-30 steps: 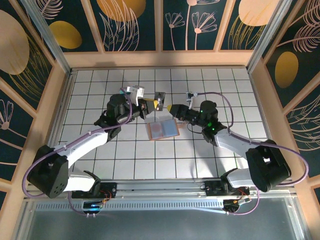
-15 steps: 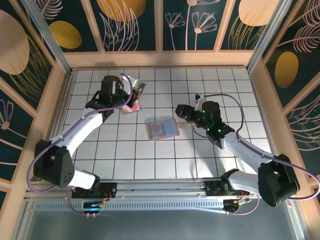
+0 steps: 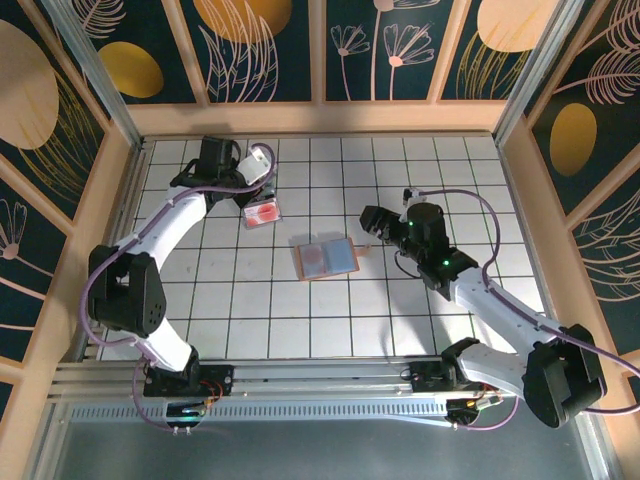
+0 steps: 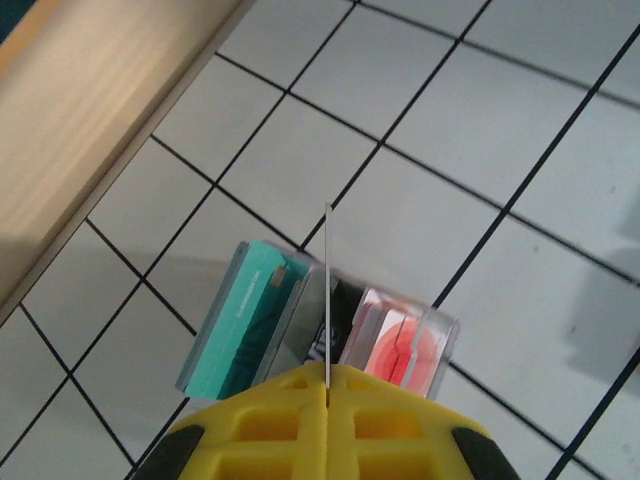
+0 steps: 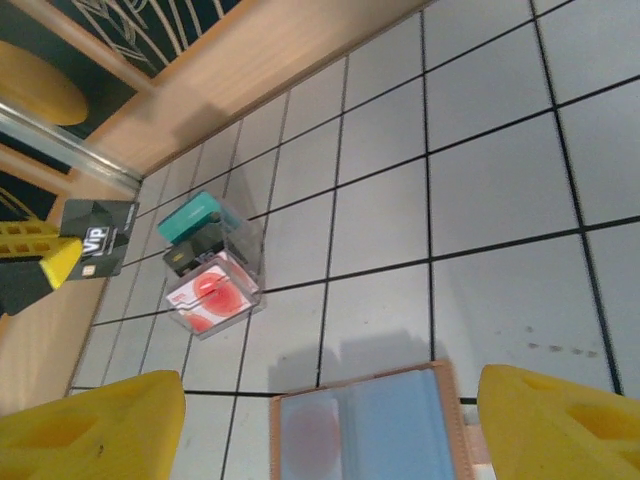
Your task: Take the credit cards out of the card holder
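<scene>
Right wrist view: my right claw [image 5: 332, 400] stands wide open, one of its yellow fingers [image 5: 90, 425] at each lower corner, with nothing pinched between them.
Right claw, contact: it hangs over the card holder [image 5: 365, 425]; neither finger touches it.
Card holder: lies opened flat on the white tiled table [image 5: 500, 180], grey-blue inside facing up, pinkish-brown at the rim; a pinkish patch shows through its left half.
Left claw: my left claw [image 4: 327, 378] is clamped tight on the black VIP card [image 5: 97, 238], held upright above the tiles and seen edge-on in the left wrist view.
Under the left claw: the teal card [image 4: 245, 320] and the red-and-white card [image 4: 400, 345] stand side by side in a clear plastic box on the table, with a dark piece [image 4: 345, 300] between them that I cannot make out.
Top external view: the red-and-white card sits in the far-left part of the table, well apart from the card holder near the middle; my right claw is just beside the holder's right edge.
</scene>
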Controlling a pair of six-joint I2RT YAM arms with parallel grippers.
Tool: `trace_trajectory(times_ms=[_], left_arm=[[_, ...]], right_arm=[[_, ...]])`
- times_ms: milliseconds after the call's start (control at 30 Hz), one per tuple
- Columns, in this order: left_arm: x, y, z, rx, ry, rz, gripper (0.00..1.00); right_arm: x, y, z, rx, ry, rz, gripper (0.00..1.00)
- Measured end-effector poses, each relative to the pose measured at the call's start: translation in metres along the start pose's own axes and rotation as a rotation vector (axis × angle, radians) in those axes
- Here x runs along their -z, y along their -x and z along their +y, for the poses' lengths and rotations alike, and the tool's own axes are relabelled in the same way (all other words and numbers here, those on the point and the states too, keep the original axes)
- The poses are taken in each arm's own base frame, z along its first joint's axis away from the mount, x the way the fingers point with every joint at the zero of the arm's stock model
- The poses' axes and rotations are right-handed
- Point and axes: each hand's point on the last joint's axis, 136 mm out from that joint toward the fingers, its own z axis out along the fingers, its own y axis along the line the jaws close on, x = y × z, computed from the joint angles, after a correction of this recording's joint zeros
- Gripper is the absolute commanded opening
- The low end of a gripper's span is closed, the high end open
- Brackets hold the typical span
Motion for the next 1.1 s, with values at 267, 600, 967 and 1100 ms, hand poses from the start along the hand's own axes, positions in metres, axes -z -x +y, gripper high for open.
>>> trace_trajectory(times_ms=[267,600,967,1100], left_arm=[[-0.022,-0.022,0.006,-0.113,-0.05,0.082,0.0],[-0.045,-0.04,0.003,-0.172,-0.117,0.152,0.0],[-0.057,-0.049,0.013,-0.204,-0.139,0.182,0.0],[-0.063,-0.052,0.014,-0.211,-0.152,0.193,0.0]], right_arm=[[0.002,0.003,-0.017,-0.015,-0.097,-0.02,0.79],[0.004,0.003,-0.027,-0.031,-0.148,-0.027,0.8],[0.006,0.003,-0.028,-0.039,-0.155,-0.031,0.79],[0.006,0.003,-0.028,-0.05,-0.154,-0.032,0.8]])
